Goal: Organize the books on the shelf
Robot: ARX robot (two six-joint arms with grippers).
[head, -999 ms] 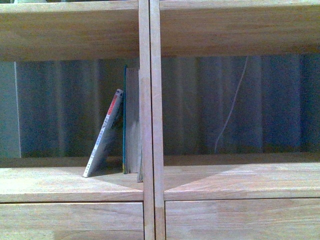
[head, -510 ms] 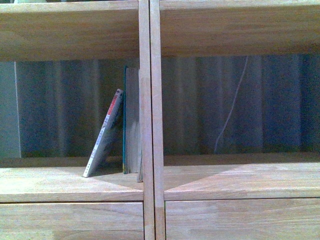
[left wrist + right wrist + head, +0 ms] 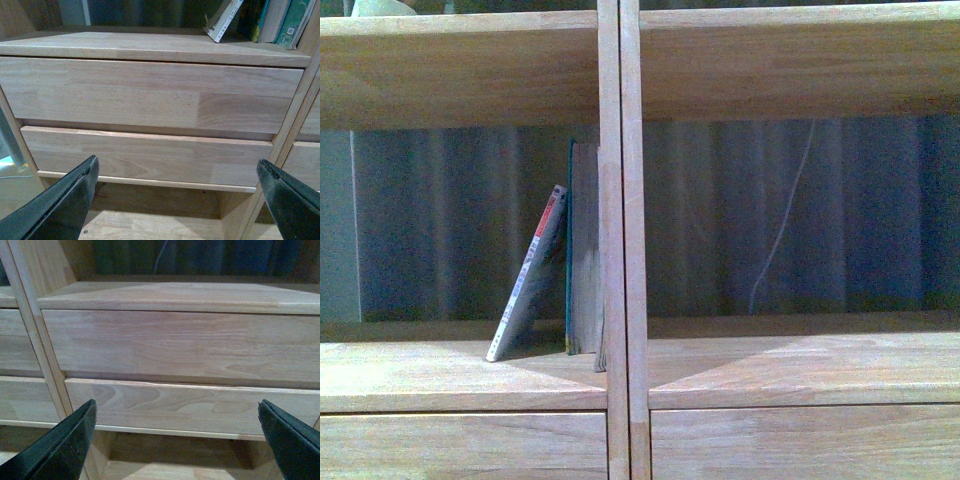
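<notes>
The thin white paperback [image 3: 528, 285] is leaning to the right in the left-hand compartment of the light-wood shelf [image 3: 620, 240], its foot resting on the compartment board and its red-and-white spine top propped against the thicker teal-covered book [image 3: 583, 245]. That teal-covered book is standing upright, pressed against the central divider at the compartment's right end, its yellowed pages facing outward. In the left wrist view the paperback [image 3: 224, 20] and the teal-covered book [image 3: 280, 21] are showing at the far right corner of the same board, above two stacked drawer fronts [image 3: 150, 125]. The right-hand compartment is showing only a dark ribbed backdrop [image 3: 800, 210] with a thin pale cord [image 3: 782, 215] hanging in front of it.

The left gripper [image 3: 177, 200] is hovering low in front of the left drawer fronts, its jaws spread wide and holding nothing. The right gripper [image 3: 177, 442] is hovering likewise before the right column's drawer fronts [image 3: 190, 375], jaws spread wide and holding nothing.
</notes>
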